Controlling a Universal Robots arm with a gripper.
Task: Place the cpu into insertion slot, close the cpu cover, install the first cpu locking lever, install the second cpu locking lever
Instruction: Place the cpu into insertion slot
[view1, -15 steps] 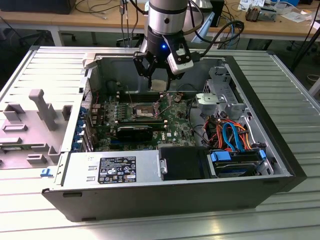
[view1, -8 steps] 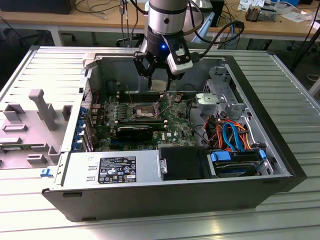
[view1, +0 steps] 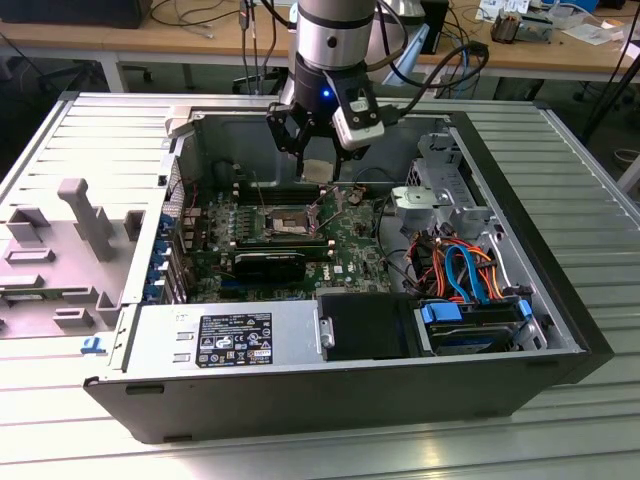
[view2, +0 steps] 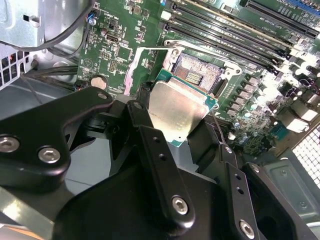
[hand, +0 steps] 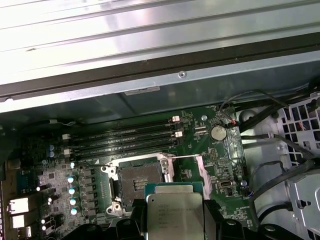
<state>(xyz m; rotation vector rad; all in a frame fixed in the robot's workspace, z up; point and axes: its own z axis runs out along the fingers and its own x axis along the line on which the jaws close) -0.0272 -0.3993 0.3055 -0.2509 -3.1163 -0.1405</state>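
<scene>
Tool is clamped on the cpu by its side edges, which seems the right hold to me: it's a light, stiff chip, probably delicate underneath. The arm points straight down into the case, with the chip hovering above and to one side of the open insertion slot, not touching.

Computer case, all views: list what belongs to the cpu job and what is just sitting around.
Job: gripper, shut on the cpu; insertion slot, empty; cpu cover, standing open.
Just there: memory slots; coin battery; orange and blue cables; power supply.
</scene>
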